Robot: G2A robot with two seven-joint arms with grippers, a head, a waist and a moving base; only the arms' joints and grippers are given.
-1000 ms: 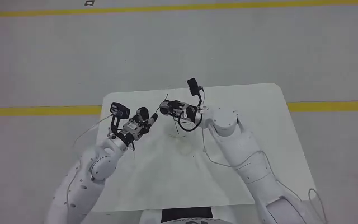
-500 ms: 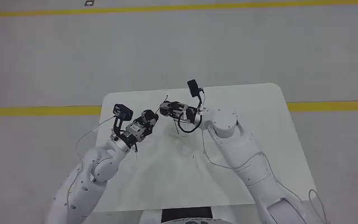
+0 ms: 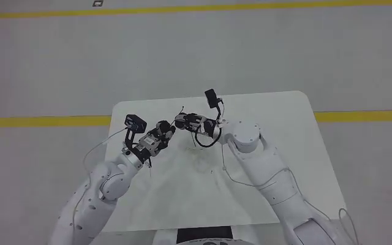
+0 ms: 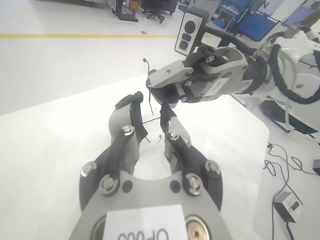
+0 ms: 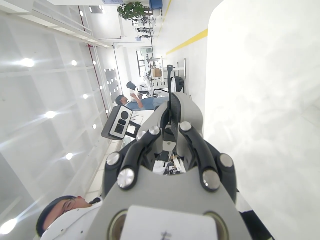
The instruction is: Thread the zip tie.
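One zip tie pinched in R gripper, L gripper spread alongside.

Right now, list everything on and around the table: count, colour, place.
zip tie: one, black, held upright above the table by the right gripper, head end up.
table: one, white, rounded corners, under both arms.
floor lines: two, yellow, one far beyond the table, one showing at both sides of the table.
right gripper: one, grey and black, shut on the zip tie.
left gripper: one, grey and black, open, facing the right gripper, fingertips near the tie's lower end.
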